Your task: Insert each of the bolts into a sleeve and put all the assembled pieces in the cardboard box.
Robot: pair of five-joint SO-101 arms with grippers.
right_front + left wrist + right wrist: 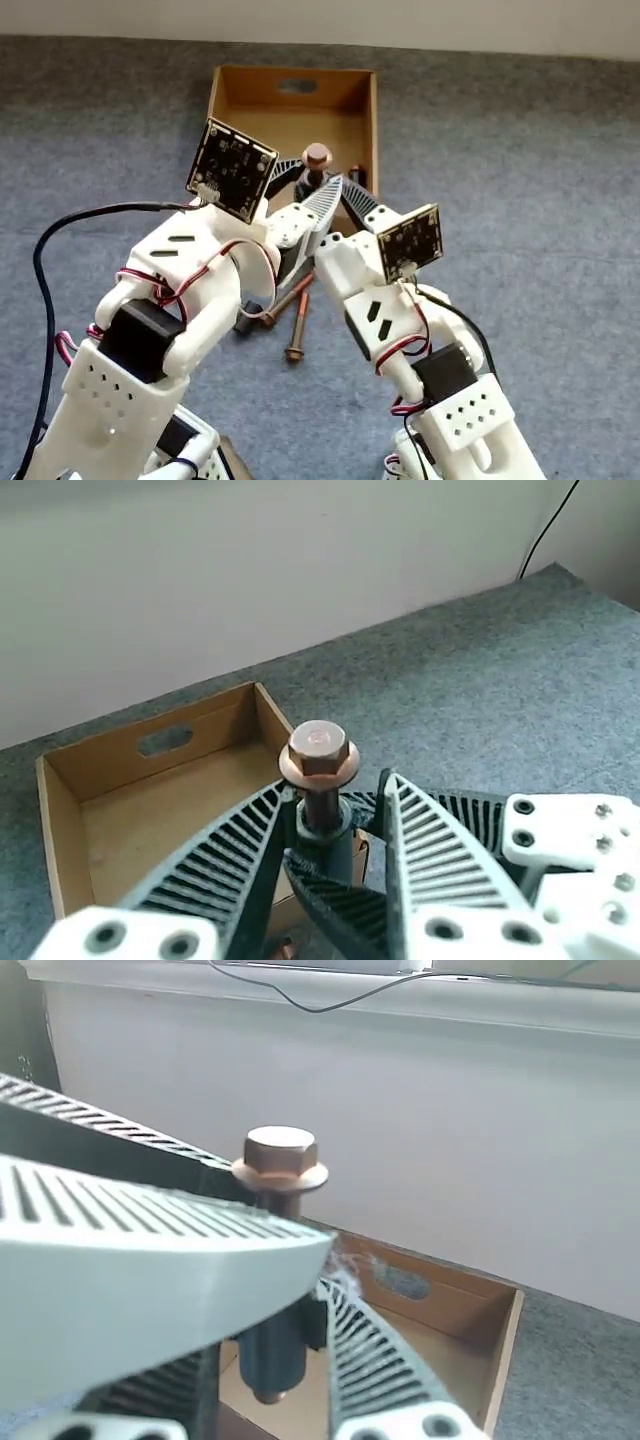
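A copper-headed bolt (317, 155) stands upright in a dark sleeve (324, 838), held in the air just in front of the cardboard box (290, 110). My left gripper (335, 792), with one black and one white finger, is part open around the bolt's shank just under the head. My right gripper (275, 1360) is shut on the sleeve (270, 1345) lower down, and the bolt's tip pokes out below it. A short piece of shank shows between head and sleeve. Two loose bolts (288, 300) (298, 328) lie on the carpet between the arms.
The box (170, 810) is open-topped with a handle slot in its far wall. A dark piece, maybe a sleeve (245, 324), lies beside the loose bolts, partly under the left arm. A black cable (40, 270) loops at the left. Grey carpet lies on both sides.
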